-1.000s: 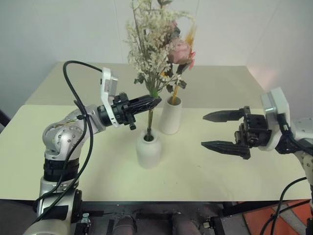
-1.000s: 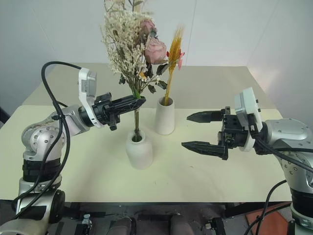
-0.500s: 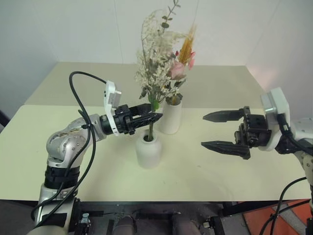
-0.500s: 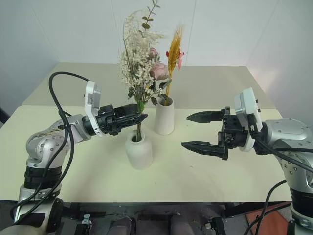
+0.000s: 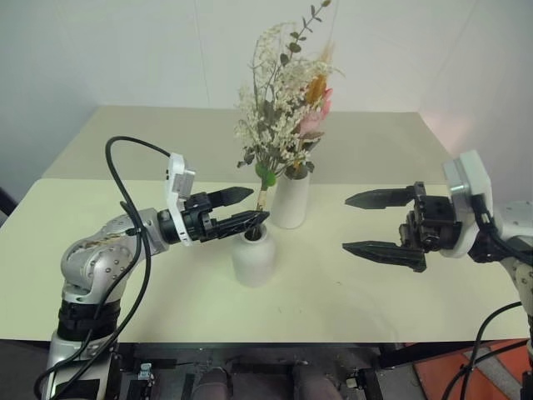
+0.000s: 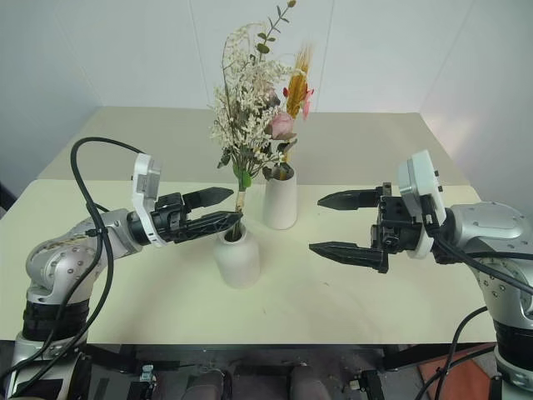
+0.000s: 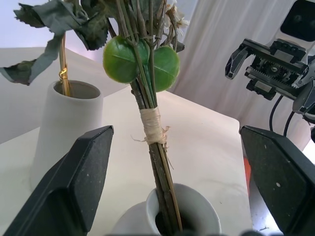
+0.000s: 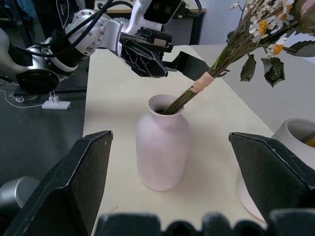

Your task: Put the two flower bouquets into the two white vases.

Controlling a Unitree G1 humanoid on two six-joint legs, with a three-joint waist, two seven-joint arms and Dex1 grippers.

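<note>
The bushy bouquet (image 5: 281,108) stands with its stems in the squat white vase (image 5: 252,258) at mid table, leaning toward the taller vase (image 5: 289,200) behind it. The slim yellow-orange bunch (image 5: 317,87) stands in that taller vase. My left gripper (image 5: 256,205) is open just left of the squat vase's mouth. In the left wrist view the taped stem (image 7: 152,123) rises between its spread fingers (image 7: 74,187), apart from both. My right gripper (image 5: 347,223) hangs open to the right of both vases, holding nothing.
The cream table (image 5: 166,292) has free room on the left, the right and along the front edge. A white wall stands behind it. The left arm's black cable (image 5: 133,167) loops above the table.
My left gripper has opened and let go of the bushy bouquet's stem, then sunk and drawn back a little. The bouquet has dropped deeper into the squat vase. The right arm kept still.
</note>
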